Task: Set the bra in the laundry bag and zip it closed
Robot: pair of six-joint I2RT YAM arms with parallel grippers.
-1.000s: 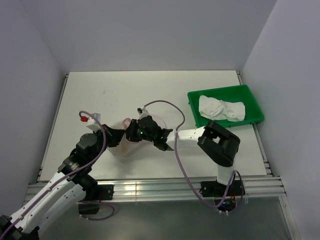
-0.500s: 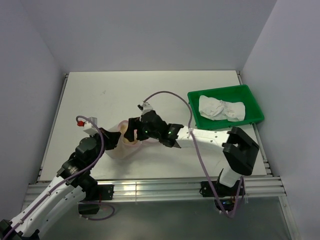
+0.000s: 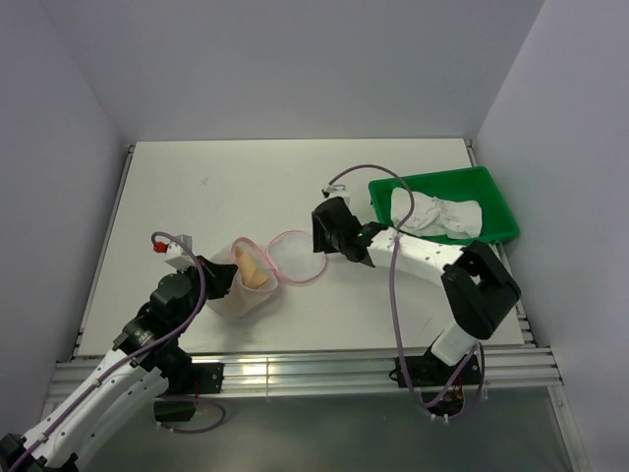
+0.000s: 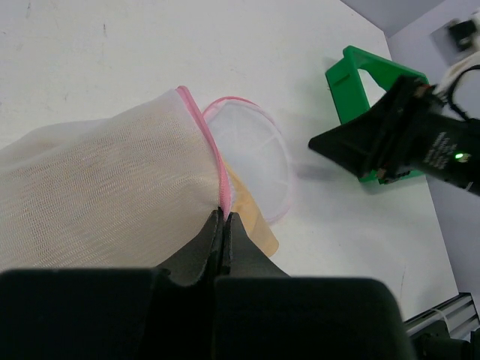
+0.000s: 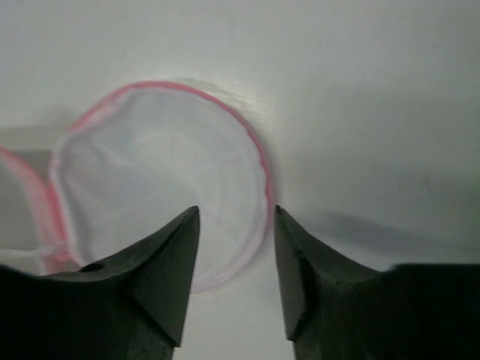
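The laundry bag point(image 3: 239, 297) lies left of the table's middle, its round pink-rimmed flap point(image 3: 293, 258) folded open flat to the right. The tan bra point(image 3: 252, 272) sits inside the bag, one corner showing at the mouth point(image 4: 257, 223). My left gripper point(image 3: 230, 278) is shut on the bag's pink zipper rim point(image 4: 223, 201) at the mouth. My right gripper point(image 3: 317, 243) is open and empty, hovering over the flap's right edge point(image 5: 259, 169), apart from it.
A green plastic tray point(image 3: 500, 195) holding white cloth point(image 3: 432, 211) stands at the back right, close behind my right arm. It also shows in the left wrist view point(image 4: 349, 79).
My right gripper has pulled back to the right, away from the bag's mouth, and is open. The flap now lies open on the table. My left gripper keeps its hold.
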